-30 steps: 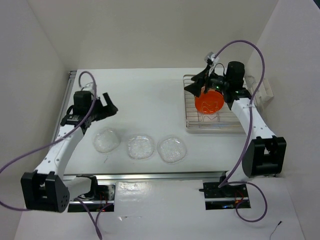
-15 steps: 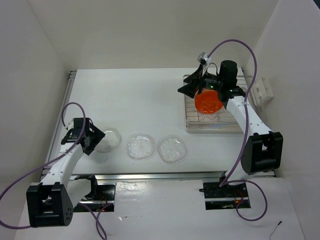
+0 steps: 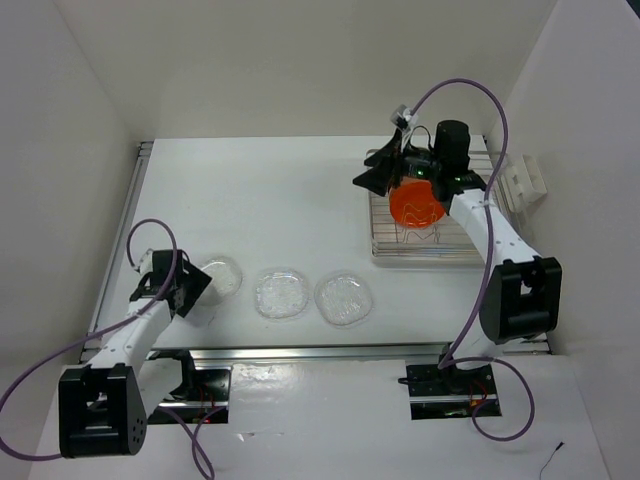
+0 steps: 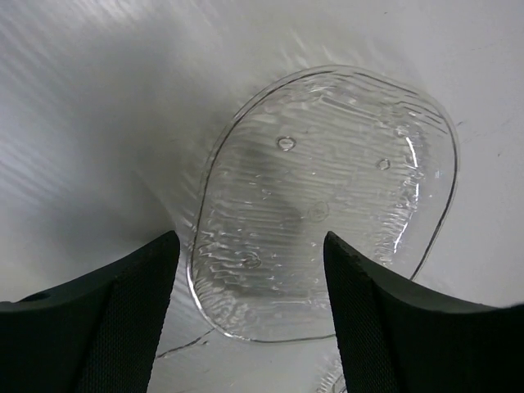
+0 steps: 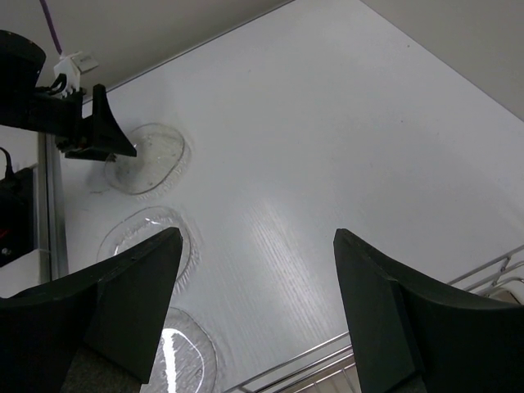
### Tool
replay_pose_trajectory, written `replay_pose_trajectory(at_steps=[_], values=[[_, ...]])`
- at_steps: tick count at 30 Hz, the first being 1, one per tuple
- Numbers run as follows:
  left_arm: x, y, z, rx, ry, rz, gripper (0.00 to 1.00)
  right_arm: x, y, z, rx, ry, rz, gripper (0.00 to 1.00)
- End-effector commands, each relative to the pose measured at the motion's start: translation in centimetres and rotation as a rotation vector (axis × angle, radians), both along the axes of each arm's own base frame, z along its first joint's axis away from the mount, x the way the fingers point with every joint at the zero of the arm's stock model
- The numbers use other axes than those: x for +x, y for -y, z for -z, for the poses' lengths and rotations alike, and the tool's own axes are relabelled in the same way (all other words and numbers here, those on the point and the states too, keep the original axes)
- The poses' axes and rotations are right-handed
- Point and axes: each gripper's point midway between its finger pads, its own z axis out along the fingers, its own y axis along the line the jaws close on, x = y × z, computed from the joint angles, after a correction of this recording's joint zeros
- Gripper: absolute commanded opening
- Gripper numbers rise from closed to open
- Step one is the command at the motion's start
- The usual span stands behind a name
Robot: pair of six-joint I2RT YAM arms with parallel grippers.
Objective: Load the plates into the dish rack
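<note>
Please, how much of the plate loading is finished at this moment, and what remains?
Done: one orange plate stands in the dish rack, and the right gripper is open beside it. In hand: the left gripper, open, is at the near rim of the leftmost clear plate, not yet gripping. Left: that plate, the middle clear plate and the right clear plate, all flat on the table.

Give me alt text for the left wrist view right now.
A clear glass plate lies on the white table, filling about a third of the view. The left gripper is open, its two black fingers framing the plate's near edge at the bottom.
</note>
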Motion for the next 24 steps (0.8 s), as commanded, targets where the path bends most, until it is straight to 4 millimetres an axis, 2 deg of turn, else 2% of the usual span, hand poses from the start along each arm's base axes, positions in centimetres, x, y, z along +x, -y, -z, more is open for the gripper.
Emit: replay_pose_trajectory(at_steps=[1, 2, 4, 6, 7, 9, 12, 14, 15, 16, 17, 18, 19, 21, 22, 24], values=[[1.5, 0.1, 0.0, 0.001, 0.071, 0.034, 0.76, 0.3, -1.1, -2.5, 0.02, 0.073, -0.042, 0.82], [1.8, 0.1, 0.1, 0.001, 0.074, 0.035, 0.73, 0.4, -1.2, -2.1, 0.019, 0.064, -0.042, 0.82], [2.2, 0.4, 0.4, -0.006, 0.079, 0.057, 0.69, 0.7, -1.1, -2.9, 0.019, 0.084, -0.031, 0.84], [2.5, 0.5, 0.6, -0.002, 0.077, 0.084, 0.62, 1.0, -1.7, -2.3, 0.025, 0.051, -0.04, 0.85], [2.5, 0.5, 1.1, -0.004, 0.062, 0.084, 0.6, 1.0, -1.7, -2.7, 0.031, 0.048, -0.039, 0.85], [2.7, 0.7, 1.3, -0.01, 0.061, 0.1, 0.54, 1.3, -2.2, -1.9, 0.046, 0.004, -0.043, 0.86], [3.6, 1.3, 1.4, -0.023, 0.088, 0.144, 0.44, 1.3, -3.3, -2.0, 0.072, -0.018, -0.066, 0.86], [5.1, 1.6, 0.6, -0.021, 0.131, 0.189, 0.33, 1.4, -3.7, -1.8, 0.075, -0.031, -0.074, 0.86], [5.4, 1.6, 1.0, -0.009, 0.117, 0.226, 0.27, 1.6, -4.4, -1.3, 0.073, -0.042, -0.087, 0.86], [6.7, 1.9, 0.1, -0.008, 0.145, 0.262, 0.18, 1.6, -5.1, -1.6, 0.069, -0.024, -0.104, 0.86], [7.2, 1.8, 0.0, 0.01, 0.139, 0.286, 0.0, 1.2, -5.6, -1.6, 0.069, -0.024, -0.116, 0.86], [7.6, 2.0, 0.7, 0.001, 0.119, 0.312, 0.0, 1.8, -5.7, -1.0, 0.067, -0.038, -0.116, 0.86], [9.1, 2.5, -0.3, -0.006, 0.154, 0.356, 0.0, 2.0, -5.8, -1.0, 0.07, -0.043, -0.115, 0.86], [10.4, 3.0, -0.8, -0.002, 0.191, 0.431, 0.0, 2.3, -6.8, -0.4, 0.069, -0.064, -0.124, 0.86], [12.1, 3.6, -1.9, -0.009, 0.248, 0.481, 0.0, 2.7, -6.9, -0.9, 0.07, -0.06, -0.125, 0.86], [13.8, 4.3, -3.2, 0.011, 0.311, 0.572, 0.0, 3.0, -7.8, -0.9, 0.071, -0.071, -0.133, 0.86]])
